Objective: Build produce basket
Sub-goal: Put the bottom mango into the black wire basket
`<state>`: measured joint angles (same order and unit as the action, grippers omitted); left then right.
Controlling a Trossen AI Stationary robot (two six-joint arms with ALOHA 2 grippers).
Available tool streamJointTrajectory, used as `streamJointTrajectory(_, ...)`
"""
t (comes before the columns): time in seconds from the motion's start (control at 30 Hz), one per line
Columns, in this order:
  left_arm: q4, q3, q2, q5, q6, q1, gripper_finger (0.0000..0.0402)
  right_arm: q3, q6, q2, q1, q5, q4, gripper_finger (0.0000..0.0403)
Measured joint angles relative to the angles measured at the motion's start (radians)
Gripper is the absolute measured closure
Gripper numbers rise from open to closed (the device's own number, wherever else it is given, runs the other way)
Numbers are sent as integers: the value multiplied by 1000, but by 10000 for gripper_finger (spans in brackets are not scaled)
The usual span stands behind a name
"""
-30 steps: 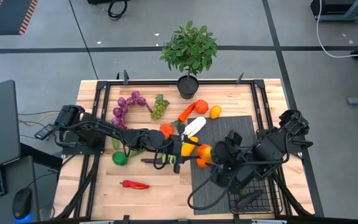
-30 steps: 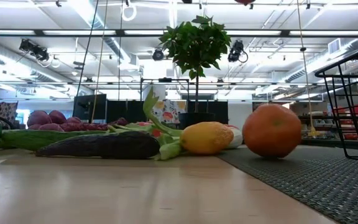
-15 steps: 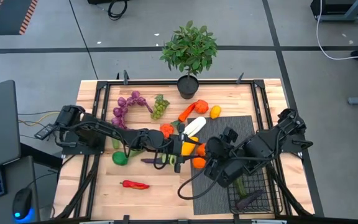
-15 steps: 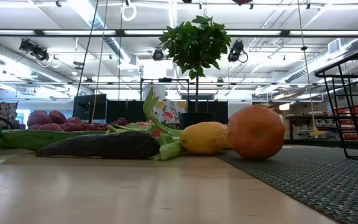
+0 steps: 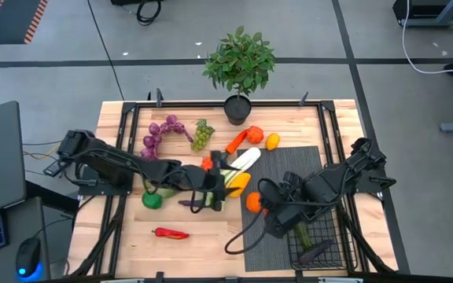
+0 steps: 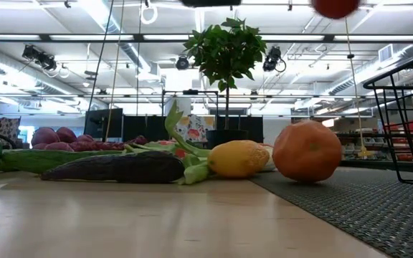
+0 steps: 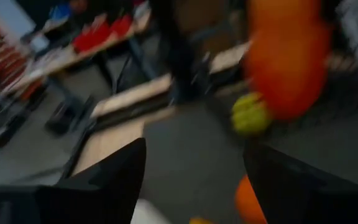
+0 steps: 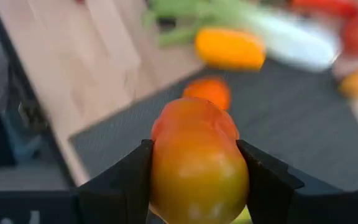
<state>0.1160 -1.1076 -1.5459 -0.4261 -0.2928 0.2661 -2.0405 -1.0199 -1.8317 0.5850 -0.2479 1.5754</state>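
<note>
Right gripper was clamped on a red fruit, one finger on each side of it, hanging above the mat near its left part; in the low view the fruit showed only at the top edge, well above the mat. Left gripper was spread wide with nothing between its fingers, sitting just off the mat's left edge over the produce pile. Basket stood on the mat's near right corner, upright, with a green piece and a dark purple piece inside. An orange lay on the mat at its left edge, free of both grippers. A yellow pepper lay just off that same edge, and the leek lay at the mat's far left corner, its white end toward the mat. A small yellow fruit, a carrot and an orange pepper sat just beyond the mat's far edge. Farther left of the mat were green grapes and a string of purple onions, a round green piece, a dark purple long one and the red chili, all well apart from the mat. The plant stood past the mat's far edge, at the table rim.
</note>
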Motion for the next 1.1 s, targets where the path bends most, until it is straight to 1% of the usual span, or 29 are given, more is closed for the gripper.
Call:
streamJointTrajectory(0.1, -147, 0, 35, -29, 63, -7, 131, 34, -47, 0, 3, 150, -1, 197)
streamJointTrajectory(0.17, -219, 0, 45, -31, 115, -13, 137, 60, -86, 0, 7, 225, -3, 197)
streamJointTrajectory(0.27, -282, 0, 42, -33, 167, -18, 149, 97, -142, 0, 16, 303, -3, 197)
streamJointTrajectory(0.33, -288, 0, 29, -34, 185, -18, 157, 113, -157, 1, 25, 334, -3, 197)
streamJointTrajectory(0.43, -301, 2, 15, -33, 206, -18, 168, 131, -159, 28, 38, 326, -4, 197)
streamJointTrajectory(0.6, -333, 1, 8, -32, 249, -14, 186, 198, -217, 176, 47, 217, -3, 197)
streamJointTrajectory(0.73, -383, 1, 8, -33, 288, -1, 198, 334, -287, 307, 53, 203, -4, 197)
streamJointTrajectory(0.83, -413, 1, 8, -33, 290, 11, 205, 455, -348, 394, 70, 222, -2, 197)
streamJointTrajectory(1.0, -422, 1, 8, -32, 288, 14, 211, 612, -439, 493, 97, 191, -2, 197)
streamJointTrajectory(1.03, -422, 1, 8, -32, 289, 14, 212, 633, -445, 504, 101, 187, -1, 190)
streamJointTrajectory(1.1, -427, 1, 8, -24, 290, 14, 211, 667, -443, 520, 110, 188, -5, 155)
